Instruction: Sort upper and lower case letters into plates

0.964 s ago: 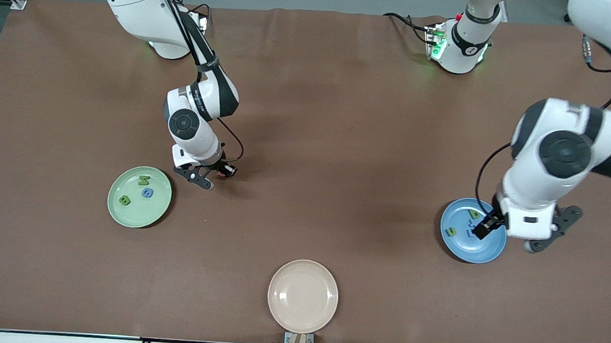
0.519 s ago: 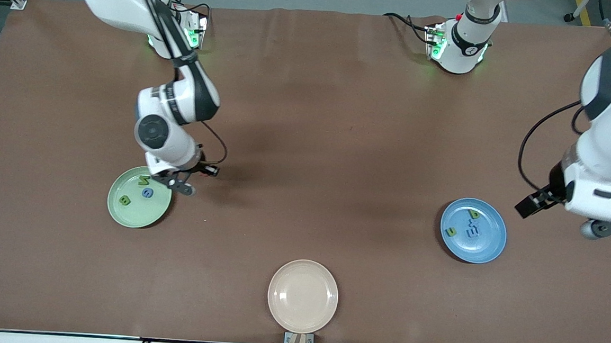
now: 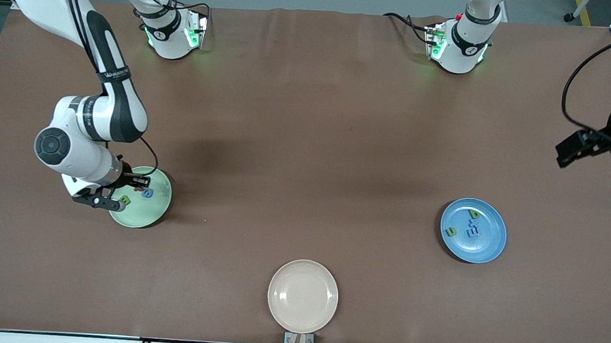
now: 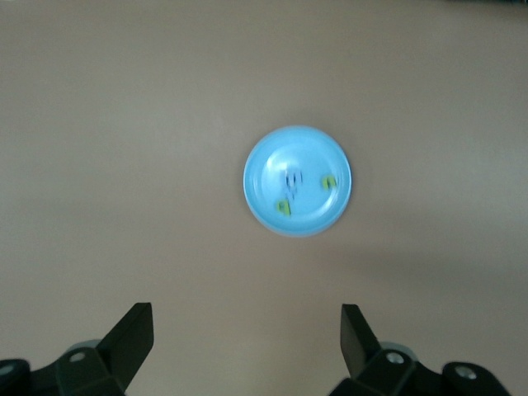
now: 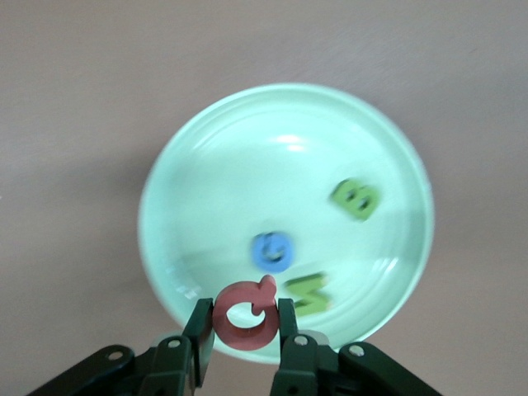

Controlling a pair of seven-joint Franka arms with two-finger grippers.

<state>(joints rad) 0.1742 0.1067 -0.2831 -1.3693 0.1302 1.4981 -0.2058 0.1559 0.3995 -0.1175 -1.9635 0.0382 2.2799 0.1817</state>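
Red Q pinched in right gripper over pale green plate; left gripper wide open, empty.

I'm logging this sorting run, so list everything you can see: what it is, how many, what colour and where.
Green plate: one, pale green, toward the right arm's end of the table.
Letters in the green plate: three, green B, blue G, green N.
Red Q: one, held over the green plate's edge.
Blue plate: one, toward the left arm's end.
Letters in the blue plate: two green, plus blue ones too small to count.
Beige plate: one, cream, nearest the front camera, nothing in it.
Table: brown.
Right gripper: shut on the red Q.
Left gripper: open, high over the table, holding nothing.
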